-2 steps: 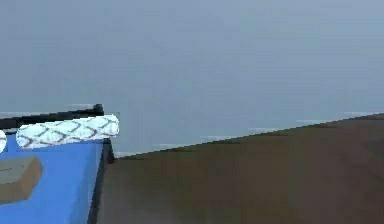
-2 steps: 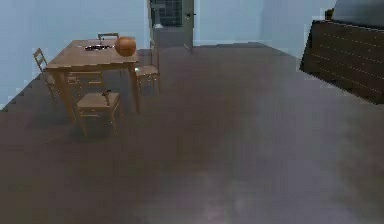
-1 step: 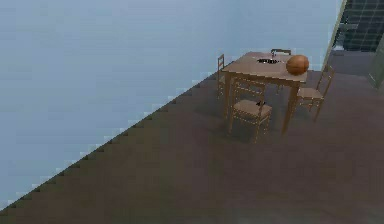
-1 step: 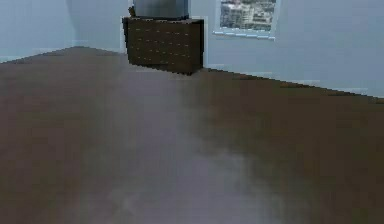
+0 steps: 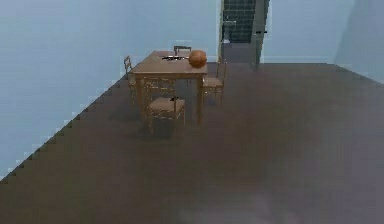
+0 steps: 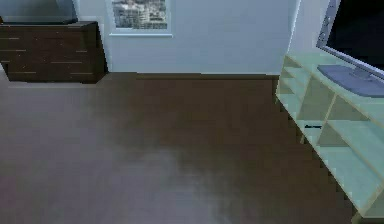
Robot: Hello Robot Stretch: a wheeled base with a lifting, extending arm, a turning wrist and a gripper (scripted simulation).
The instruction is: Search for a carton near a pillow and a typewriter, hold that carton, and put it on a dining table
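Where the dark floor (image 5: 250, 150) meets the far wall in the forward view, a wooden table (image 5: 158, 69) stands left of the middle, with wooden chairs (image 5: 165, 108) around it. On it rests an orange round thing (image 5: 198, 58), with a small dark thing (image 5: 173, 60) just beside. On the arm side view, a dark dresser (image 6: 55, 50) stands at the upper left, and a pale shelf unit (image 6: 330, 105) at the right carries a television (image 6: 358, 35).
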